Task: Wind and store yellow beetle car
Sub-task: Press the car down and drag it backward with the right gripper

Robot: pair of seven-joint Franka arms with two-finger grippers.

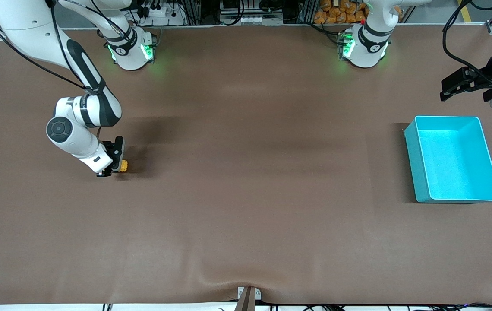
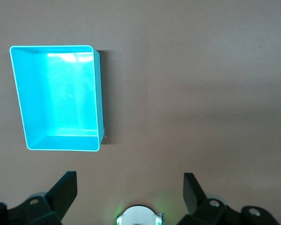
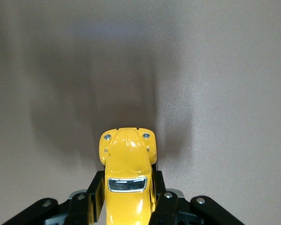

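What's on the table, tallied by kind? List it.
Toy cars: 1, the yellow beetle car, held in the shut right claw.
Bins: 1, the turquoise bin, with nothing in it.
Total: 2

Front camera high, facing robots; wrist cameras look down; turquoise bin [image 1: 453, 160] shared with left wrist.

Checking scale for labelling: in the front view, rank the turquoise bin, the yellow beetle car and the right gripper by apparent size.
1. turquoise bin, by far the largest
2. right gripper, shut on the car
3. yellow beetle car, smallest, though partly hidden
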